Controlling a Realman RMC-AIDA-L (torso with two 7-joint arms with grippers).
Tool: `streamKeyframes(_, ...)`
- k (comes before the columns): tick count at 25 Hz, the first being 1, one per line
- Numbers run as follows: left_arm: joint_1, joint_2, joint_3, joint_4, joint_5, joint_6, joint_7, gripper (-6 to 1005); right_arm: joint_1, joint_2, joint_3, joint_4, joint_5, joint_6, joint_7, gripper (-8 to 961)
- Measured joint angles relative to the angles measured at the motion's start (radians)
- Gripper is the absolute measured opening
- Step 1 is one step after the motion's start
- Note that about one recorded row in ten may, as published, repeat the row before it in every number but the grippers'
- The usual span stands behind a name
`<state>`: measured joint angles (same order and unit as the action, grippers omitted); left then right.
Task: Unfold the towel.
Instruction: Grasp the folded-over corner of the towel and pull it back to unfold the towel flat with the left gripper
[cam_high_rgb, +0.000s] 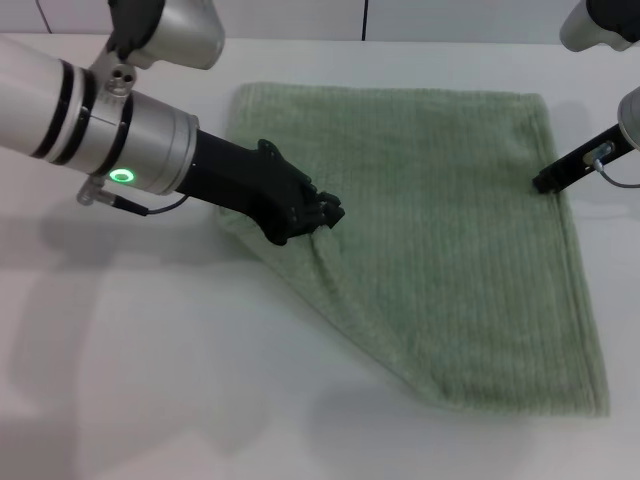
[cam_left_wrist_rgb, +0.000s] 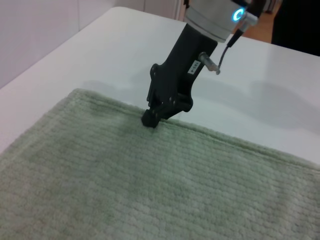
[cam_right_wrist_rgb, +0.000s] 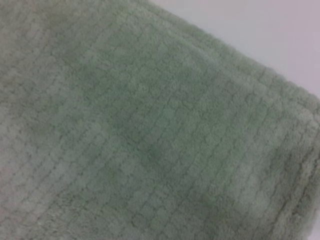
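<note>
The pale green ribbed towel (cam_high_rgb: 440, 230) lies spread on the white table (cam_high_rgb: 150, 380), and its near-left edge runs diagonally. My left gripper (cam_high_rgb: 328, 213) is shut on the towel's left edge, where the cloth puckers into a crease. Across the cloth, my right gripper (cam_high_rgb: 545, 182) is shut on the hem of the right edge. The left wrist view shows that right gripper (cam_left_wrist_rgb: 150, 120) with its tips together on the hem of the towel (cam_left_wrist_rgb: 150, 185). The towel's (cam_right_wrist_rgb: 150, 130) ribbed surface and a hemmed border fill most of the right wrist view.
Bare white table surrounds the towel on the near and left sides. A wall (cam_high_rgb: 300, 15) stands behind the table's far edge. My left arm (cam_high_rgb: 110, 130) reaches in low over the table from the left.
</note>
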<state>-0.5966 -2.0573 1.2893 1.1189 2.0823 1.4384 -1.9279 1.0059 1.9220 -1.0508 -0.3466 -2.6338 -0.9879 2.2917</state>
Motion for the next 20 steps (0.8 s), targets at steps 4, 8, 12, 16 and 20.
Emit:
streamKeyframes(4, 0.015, 0.001, -0.006, 0.026, 0.002, 0.018, -0.004, 66, -0.002, -0.002, 0.000, 0.000, -0.001, 0.000, 0.000, -2)
streamKeyframes(8, 0.016, 0.001, -0.022, 0.038, 0.025, 0.038, -0.007, 66, -0.003, -0.004, 0.000, 0.000, -0.002, -0.001, 0.000, -2)
streamKeyframes(12, 0.018, -0.001, -0.043, 0.041, 0.047, 0.040, -0.007, 66, -0.003, -0.006, 0.000, 0.000, -0.002, -0.004, 0.000, -2)
streamKeyframes(16, 0.024, -0.001, -0.076, 0.049, 0.074, 0.040, -0.007, 66, -0.003, -0.008, 0.000, 0.000, -0.005, -0.007, 0.000, -2)
streamKeyframes(20, 0.029, -0.001, -0.081, 0.053, 0.089, 0.041, -0.008, 66, -0.002, -0.009, 0.000, 0.000, -0.012, -0.009, 0.000, -2)
